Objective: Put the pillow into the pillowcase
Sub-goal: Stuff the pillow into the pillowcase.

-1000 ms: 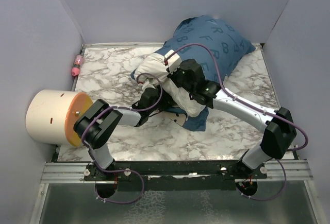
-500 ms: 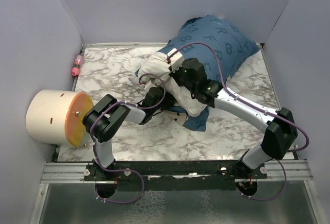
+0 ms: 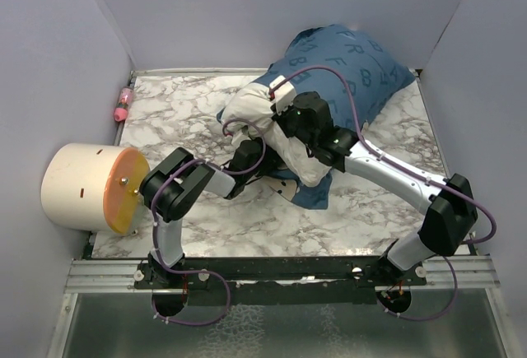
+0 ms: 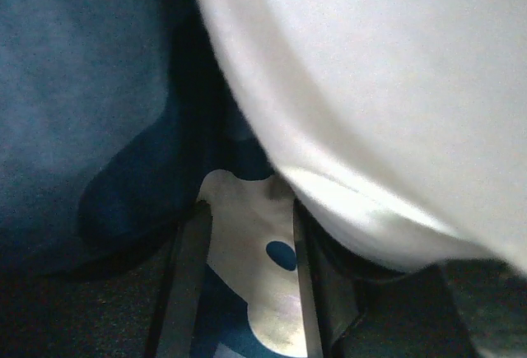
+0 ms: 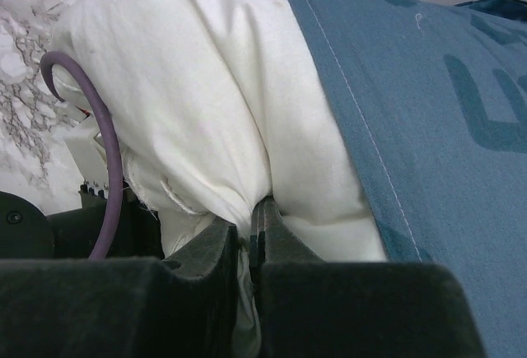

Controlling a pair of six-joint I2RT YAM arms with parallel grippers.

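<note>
Pinching a fold of the plump white fabric pillow, the right jaws were closed tight on it. The floppy blue letter-printed fabric pillowcase began just beyond them and covered the pillow's far part. The left jaws stood partly apart under the pillow's bulge, with a pale printed patch of the pillowcase lying between them; whether they gripped it I could not tell. Everything rested on the marbled worktop.

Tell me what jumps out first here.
A plump white pillow bulges half out of the blue lettered pillowcase toward the middle of the worktop. The right tool is shut on the pillow's white fabric. A cream drum with an orange face sits at the left edge.
</note>
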